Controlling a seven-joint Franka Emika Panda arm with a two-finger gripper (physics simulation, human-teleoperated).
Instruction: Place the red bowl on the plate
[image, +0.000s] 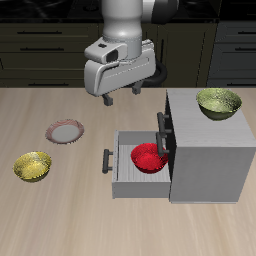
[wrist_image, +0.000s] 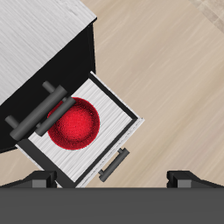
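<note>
The red bowl (image: 148, 158) lies upright inside the pulled-out drawer (image: 124, 176) of a grey cabinet; the wrist view shows the red bowl (wrist_image: 73, 123) from straight above, within the drawer's white floor (wrist_image: 114, 114). The plate (image: 65, 131), reddish-brown at the rim and pale in the middle, rests on the table apart from the cabinet. My gripper (image: 120, 97) hangs high over the table, behind the drawer and between the plate and the cabinet. It is open and holds nothing; its fingertips (wrist_image: 39, 179) stand wide apart in the wrist view.
The grey cabinet (image: 210, 160) has a black front with a handle on an upper closed drawer (image: 163, 135). One yellow-green bowl (image: 219, 103) sits on the cabinet's top. Another yellow-green bowl (image: 32, 166) stands on the table near the plate, closer to the front edge.
</note>
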